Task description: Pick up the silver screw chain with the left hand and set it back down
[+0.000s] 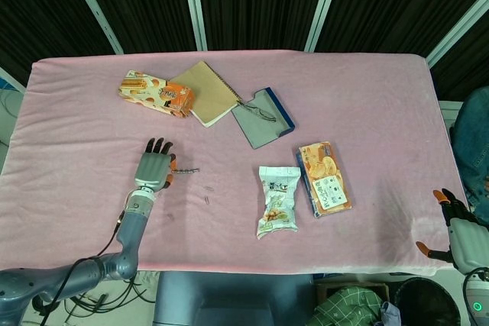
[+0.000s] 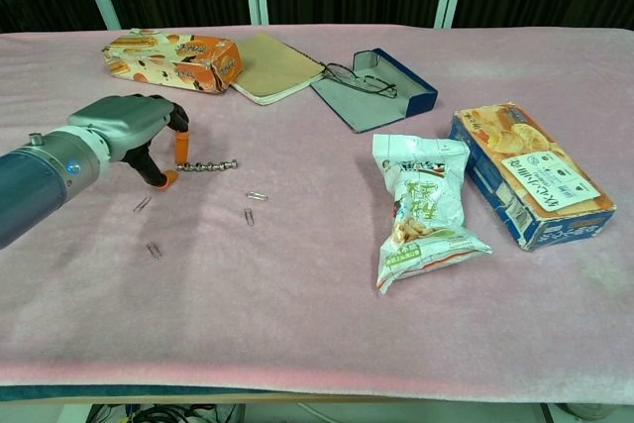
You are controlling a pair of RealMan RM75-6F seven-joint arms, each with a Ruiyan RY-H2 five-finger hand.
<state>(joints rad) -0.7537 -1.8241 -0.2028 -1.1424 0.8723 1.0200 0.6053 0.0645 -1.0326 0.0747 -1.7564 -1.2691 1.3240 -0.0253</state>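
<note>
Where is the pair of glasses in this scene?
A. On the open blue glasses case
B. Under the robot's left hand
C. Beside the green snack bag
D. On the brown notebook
A: the glasses lie on the open blue glasses case, its rim next to the brown notebook, well apart from the snack bag and the left hand.
</note>
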